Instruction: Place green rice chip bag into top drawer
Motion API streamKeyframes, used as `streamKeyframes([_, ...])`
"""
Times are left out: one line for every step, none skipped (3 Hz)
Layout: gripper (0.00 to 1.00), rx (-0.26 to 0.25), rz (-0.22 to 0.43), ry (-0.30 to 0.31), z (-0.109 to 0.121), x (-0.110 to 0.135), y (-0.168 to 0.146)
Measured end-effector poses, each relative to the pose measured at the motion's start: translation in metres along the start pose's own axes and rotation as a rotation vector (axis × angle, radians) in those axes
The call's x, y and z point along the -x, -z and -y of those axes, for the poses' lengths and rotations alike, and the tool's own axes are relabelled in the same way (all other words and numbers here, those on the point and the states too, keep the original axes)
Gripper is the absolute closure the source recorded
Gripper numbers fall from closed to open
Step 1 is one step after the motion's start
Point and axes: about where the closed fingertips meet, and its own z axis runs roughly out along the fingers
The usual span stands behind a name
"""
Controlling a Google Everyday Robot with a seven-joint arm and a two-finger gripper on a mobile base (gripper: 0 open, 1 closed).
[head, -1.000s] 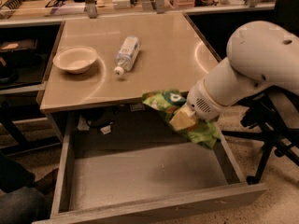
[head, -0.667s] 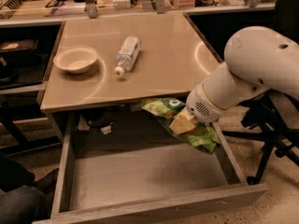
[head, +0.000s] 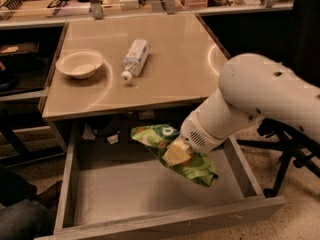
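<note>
The green rice chip bag (head: 165, 145) is crinkled and bright green with white lettering. It hangs over the open top drawer (head: 150, 219), right of the drawer's middle and just under the tabletop's front edge. My gripper (head: 176, 154) is shut on the green rice chip bag near its middle, and the yellowish fingertips (head: 175, 155) show against the bag. The white arm (head: 255, 99) reaches in from the right. The drawer is pulled out wide, and its grey floor shows below the bag.
A clear plastic water bottle (head: 135, 58) lies on the beige tabletop (head: 170, 74). A white bowl (head: 79, 63) stands at the table's left. A black chair base (head: 287, 159) is right of the drawer. Shelves with clutter run along the back.
The arm has carried the bag to the left and lower, from the drawer's right side toward its middle.
</note>
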Motion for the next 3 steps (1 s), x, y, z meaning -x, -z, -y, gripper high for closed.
streamKeyframes([1.00, 0.063, -0.004, 0.024, -0.026, 0.009, -0.037])
streamKeyframes([1.00, 0.121, -0.017, 0.053, -0.047, 0.021, -0.074])
streamKeyframes([1.00, 0.123, -0.017, 0.056, -0.048, 0.022, -0.075])
